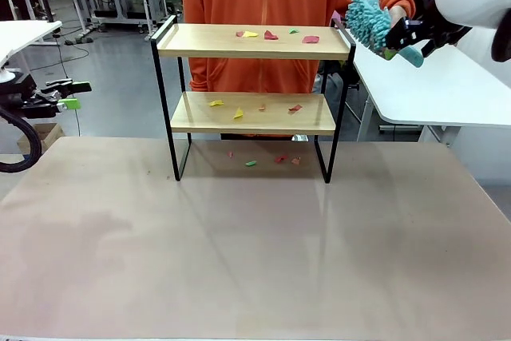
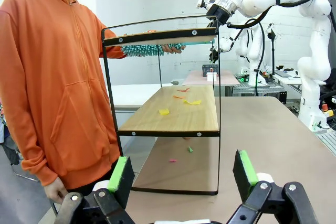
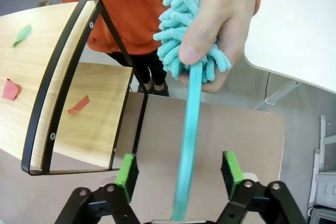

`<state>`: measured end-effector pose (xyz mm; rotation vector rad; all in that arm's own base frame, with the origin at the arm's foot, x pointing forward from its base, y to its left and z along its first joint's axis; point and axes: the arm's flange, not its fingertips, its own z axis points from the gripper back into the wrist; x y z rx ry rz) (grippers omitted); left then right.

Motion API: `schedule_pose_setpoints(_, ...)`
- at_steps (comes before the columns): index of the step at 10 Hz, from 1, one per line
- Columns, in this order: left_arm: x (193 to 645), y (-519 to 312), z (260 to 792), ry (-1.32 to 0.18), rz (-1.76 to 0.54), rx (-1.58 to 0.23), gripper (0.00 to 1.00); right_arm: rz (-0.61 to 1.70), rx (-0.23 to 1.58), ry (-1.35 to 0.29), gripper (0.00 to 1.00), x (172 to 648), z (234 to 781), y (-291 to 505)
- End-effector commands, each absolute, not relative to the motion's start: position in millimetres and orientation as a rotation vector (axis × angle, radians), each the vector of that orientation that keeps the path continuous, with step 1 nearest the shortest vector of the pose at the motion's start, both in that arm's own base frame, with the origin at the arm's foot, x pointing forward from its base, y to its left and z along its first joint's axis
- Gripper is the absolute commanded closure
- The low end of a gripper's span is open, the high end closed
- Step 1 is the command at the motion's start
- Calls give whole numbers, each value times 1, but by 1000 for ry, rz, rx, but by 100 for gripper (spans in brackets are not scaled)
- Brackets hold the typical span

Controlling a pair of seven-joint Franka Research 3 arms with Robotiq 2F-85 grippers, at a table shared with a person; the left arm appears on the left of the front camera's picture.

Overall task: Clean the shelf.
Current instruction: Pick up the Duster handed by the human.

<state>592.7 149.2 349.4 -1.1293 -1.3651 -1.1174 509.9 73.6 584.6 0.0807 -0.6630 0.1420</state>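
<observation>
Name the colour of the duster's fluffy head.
The duster head is turquoise, clearest in the right wrist view.

left end effector spread, right end effector (likewise)

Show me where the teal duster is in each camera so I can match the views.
Front view: teal duster at upper right, just past the shelf's right end.
Left wrist view: duster at upper middle, at the far end, just under the top board's edge.
Right wrist view: duster at top centre, head in the person's hand, handle running down.
Shared landmark: the shelf's top board.
</observation>
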Motion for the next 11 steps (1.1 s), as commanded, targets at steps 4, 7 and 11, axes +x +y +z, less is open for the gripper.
schedule_pose_setpoints(4,592,149,352,-1364,-1124,-1128,0,91,53,-698,100,513,589,74)
schedule_pose_setpoints(7,592,149,352,-1364,-1124,-1128,0,72,27,-677,100,511,592,73)
schedule_pose_setpoints(11,592,149,352,-1364,-1124,-1128,0,-35,-37,-661,100,506,600,74)
